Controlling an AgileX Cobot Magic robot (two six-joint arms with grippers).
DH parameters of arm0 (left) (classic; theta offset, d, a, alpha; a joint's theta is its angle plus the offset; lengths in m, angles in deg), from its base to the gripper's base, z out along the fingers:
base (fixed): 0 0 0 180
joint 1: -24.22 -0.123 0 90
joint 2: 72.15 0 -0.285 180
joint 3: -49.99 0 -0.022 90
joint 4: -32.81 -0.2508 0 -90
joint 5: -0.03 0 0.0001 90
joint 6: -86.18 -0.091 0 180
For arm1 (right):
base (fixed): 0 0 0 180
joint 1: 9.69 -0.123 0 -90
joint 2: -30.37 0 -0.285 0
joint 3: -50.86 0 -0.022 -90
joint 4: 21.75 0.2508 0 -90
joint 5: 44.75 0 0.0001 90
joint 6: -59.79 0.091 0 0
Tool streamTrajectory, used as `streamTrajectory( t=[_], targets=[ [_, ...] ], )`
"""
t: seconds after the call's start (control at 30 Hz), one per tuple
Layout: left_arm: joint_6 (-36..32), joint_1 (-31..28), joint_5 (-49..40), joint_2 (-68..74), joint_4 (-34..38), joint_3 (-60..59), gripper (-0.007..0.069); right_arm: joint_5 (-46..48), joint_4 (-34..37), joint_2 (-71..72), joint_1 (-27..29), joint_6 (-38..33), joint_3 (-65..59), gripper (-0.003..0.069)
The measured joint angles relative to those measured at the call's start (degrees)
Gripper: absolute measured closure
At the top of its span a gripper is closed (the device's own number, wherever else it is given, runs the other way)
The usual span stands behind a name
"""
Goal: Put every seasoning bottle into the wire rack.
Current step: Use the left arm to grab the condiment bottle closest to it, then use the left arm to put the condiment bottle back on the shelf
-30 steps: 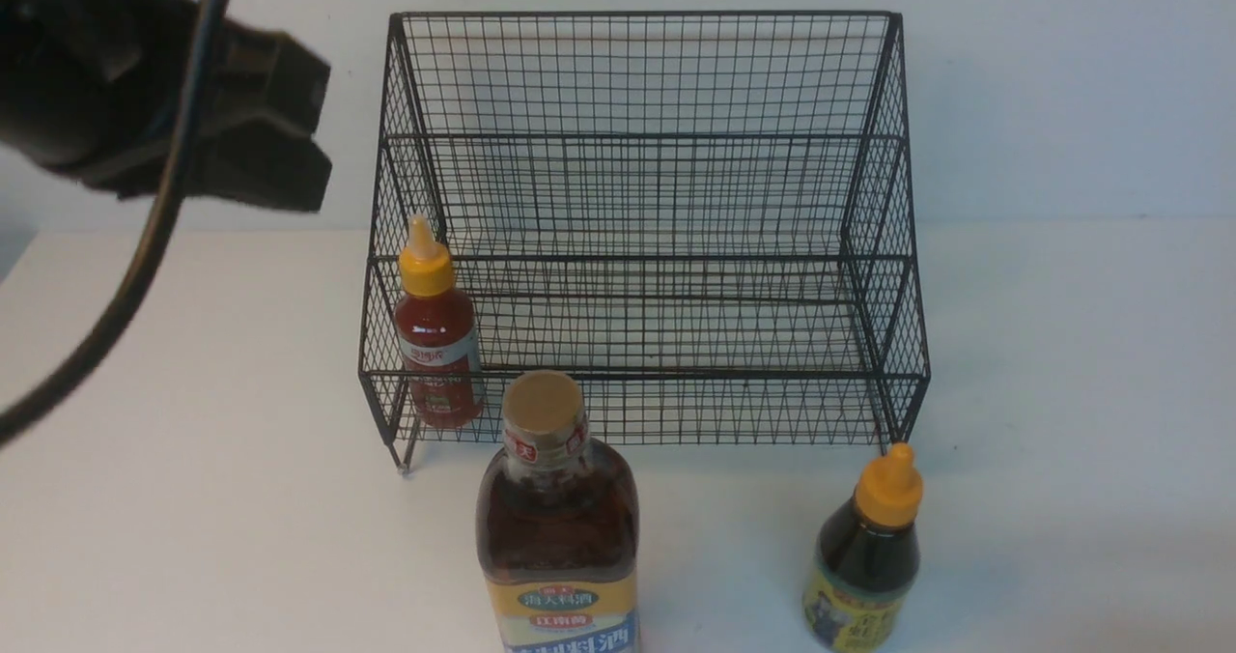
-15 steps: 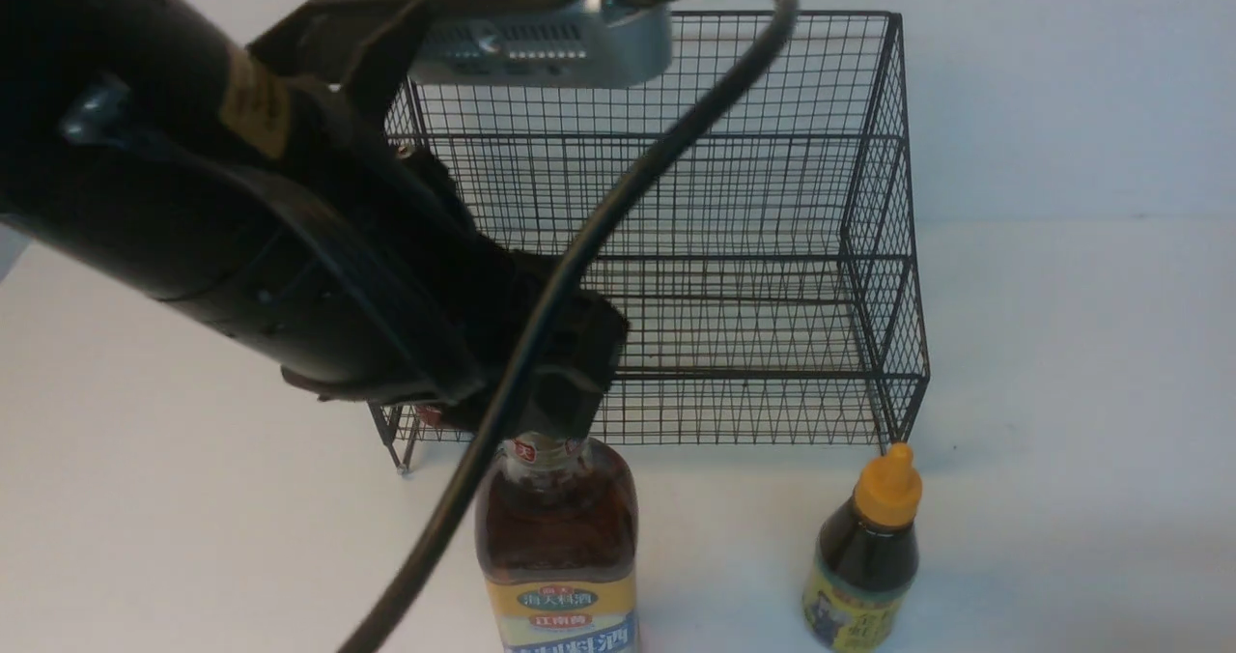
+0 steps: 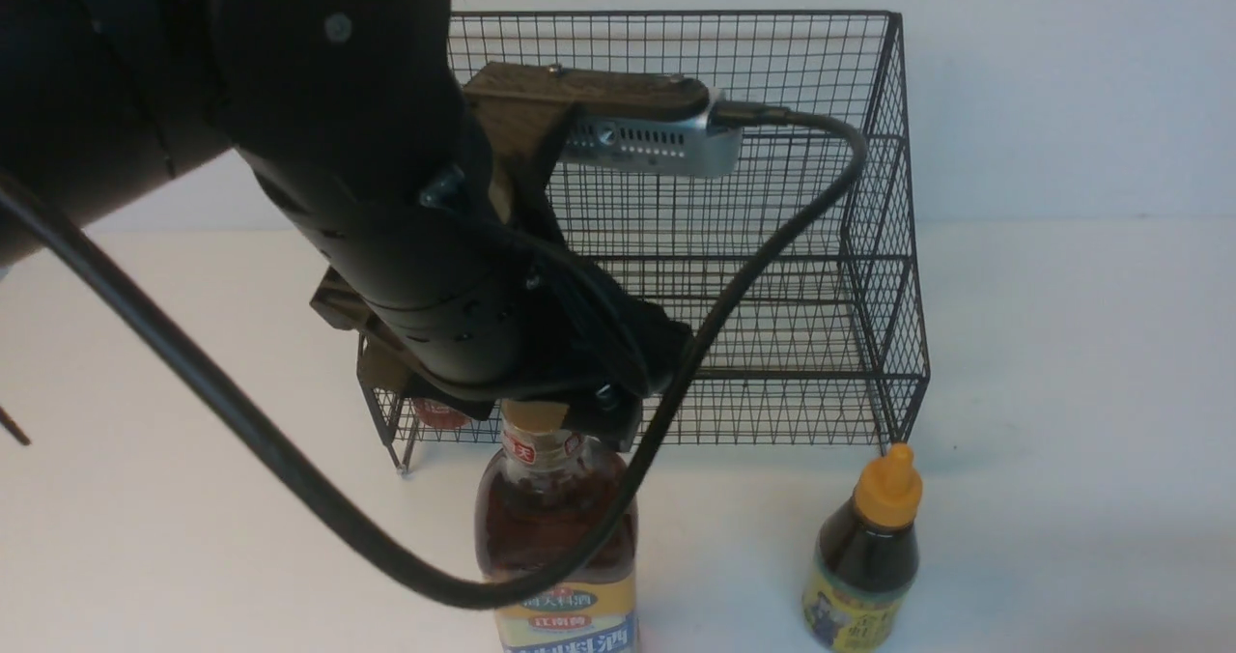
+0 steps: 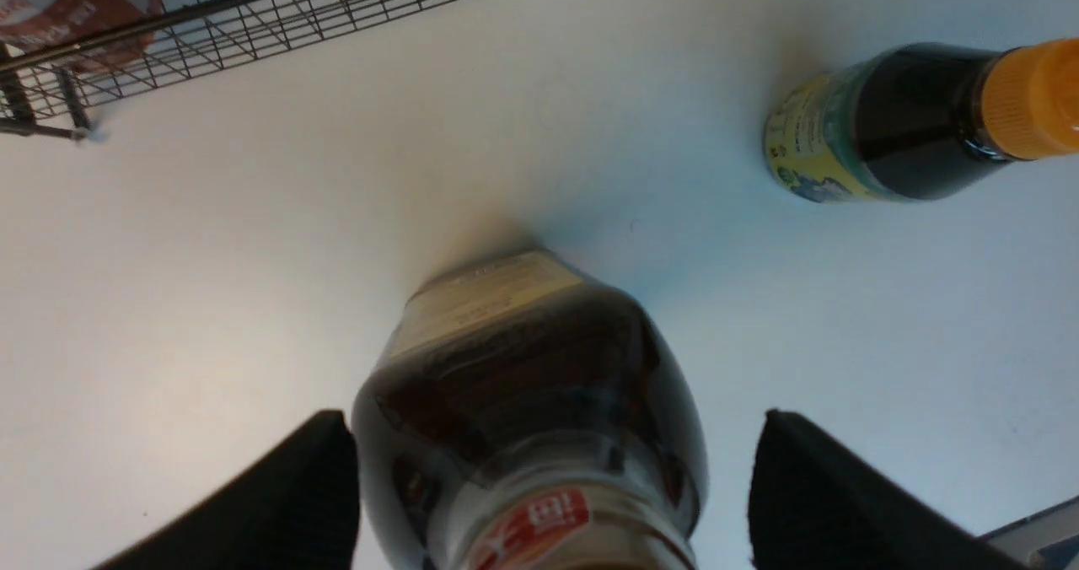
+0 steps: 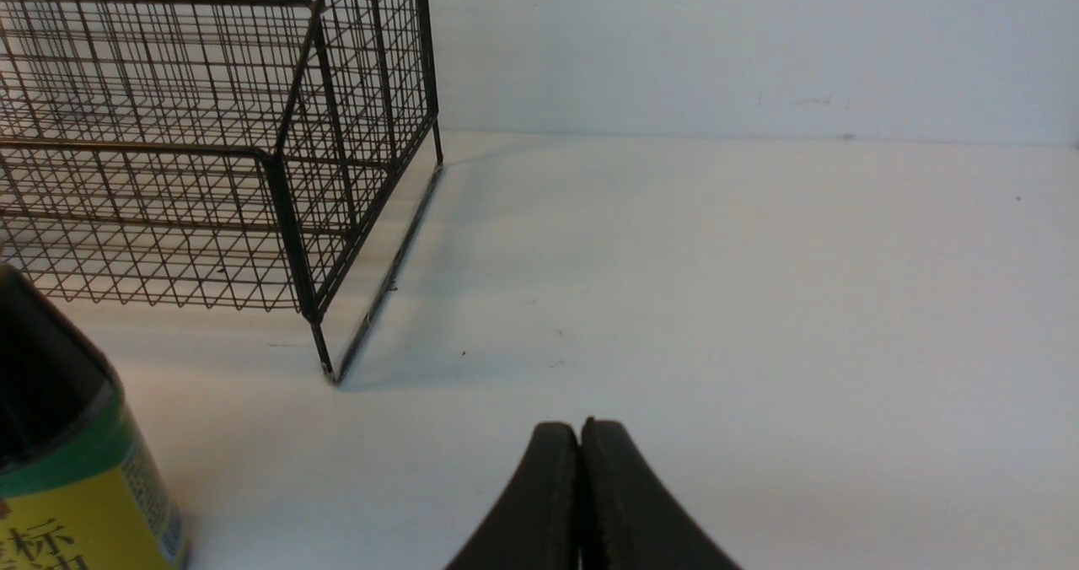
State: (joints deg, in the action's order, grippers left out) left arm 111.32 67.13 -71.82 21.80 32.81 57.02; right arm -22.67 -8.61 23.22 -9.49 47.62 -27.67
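The tall amber bottle [image 3: 555, 527] with its gold cap stands on the table in front of the wire rack [image 3: 772, 199]. My left gripper [image 3: 565, 421] is open over the bottle's neck, one finger on each side of the bottle [image 4: 531, 384], not closed on it [image 4: 552, 422]. The small red bottle [image 4: 59, 5] stands inside the rack's front left corner and is mostly hidden by my arm in the front view [image 3: 439, 413]. The small dark bottle [image 3: 864, 561] stands on the table at the right front. My right gripper [image 5: 580, 427] is shut and empty, low over the table beside the dark bottle [image 5: 59, 469].
The white table [image 3: 1062, 392] meets a white wall behind the rack. My left arm and its cable [image 3: 753, 276] hang in front of the rack's left half. The rack's right front foot [image 5: 324, 372] is ahead of my right gripper.
My left arm has swung in from the upper left and come down over the tall amber bottle, its open fingers now on either side of the neck. It now covers the red bottle.
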Motion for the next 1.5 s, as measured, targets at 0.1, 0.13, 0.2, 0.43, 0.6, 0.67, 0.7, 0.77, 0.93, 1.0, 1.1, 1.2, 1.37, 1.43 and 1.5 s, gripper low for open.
streamTrajectory(
  t=[0.1,0.13,0.2,0.43,0.6,0.67,0.7,0.77,0.93,1.0,1.1,1.2,1.37,1.43,1.5],
  targets=[
    [-0.2,0.0,0.0,0.8,0.0,0.0,0.018,0.0,0.0,0.0,0.0,0.0,0.0,0.0666],
    [-0.3,0.0,0.0,1.0,0.0,0.0,0.0239,0.0,0.0,0.0,0.0,-0.1,0.0,0.0666],
    [-0.6,0.0,0.2,1.0,0.0,0.1,0.0317,0.0,0.0,0.0,0.0,-0.1,0.0,0.0666],
    [-3.2,0.1,-0.5,1.2,0.0,1.5,0.0314,0.0,0.0,0.0,0.0,-0.1,0.0,0.0666],
    [-3.2,0.1,-1.4,-0.2,-0.4,4.1,0.0314,0.0,0.0,0.0,0.0,-0.1,0.0,0.0666],
    [-3.2,0.1,-1.5,-1.3,-0.5,4.6,0.0314,0.0,0.0,0.0,0.0,-0.1,0.0,0.0666],
    [-3.2,0.1,-1.5,-1.7,-0.6,4.9,0.0314,0.0,0.0,0.0,0.0,-0.1,0.0,0.0666],
    [-3.2,0.1,-1.5,-2.3,-0.7,5.0,0.0314,0.0,0.0,0.0,0.0,-0.1,0.0,0.0666],
    [-3.2,0.1,-2.1,-3.3,-2.0,6.5,0.0314,0.0,0.0,0.0,0.0,-0.1,0.0,0.0666],
    [-3.2,0.1,-2.2,-3.3,-3.0,8.4,0.0314,0.0,0.0,0.0,0.0,-0.1,0.0,0.0666],
    [-3.2,0.1,-2.2,-3.3,-4.3,13.5,0.0314,0.0,0.0,0.0,0.0,-0.1,0.0,0.0666],
    [-3.2,0.1,-2.2,-3.3,-5.3,18.8,0.0314,0.0,0.0,0.0,0.0,-0.1,0.0,0.0666],
    [-2.2,0.1,-2.2,-2.6,-7.9,25.7,0.0314,0.0,0.0,0.0,0.0,-0.1,0.0,0.0666],
    [-1.9,0.1,-2.2,-2.2,-9.4,27.6,0.0314,0.0,0.0,0.0,0.0,-0.1,0.0,0.0666],
    [-1.5,0.1,-2.2,-2.1,-10.7,28.9,0.0314,0.0,0.0,0.0,0.0,-0.1,0.0,0.0666]
  ],
)
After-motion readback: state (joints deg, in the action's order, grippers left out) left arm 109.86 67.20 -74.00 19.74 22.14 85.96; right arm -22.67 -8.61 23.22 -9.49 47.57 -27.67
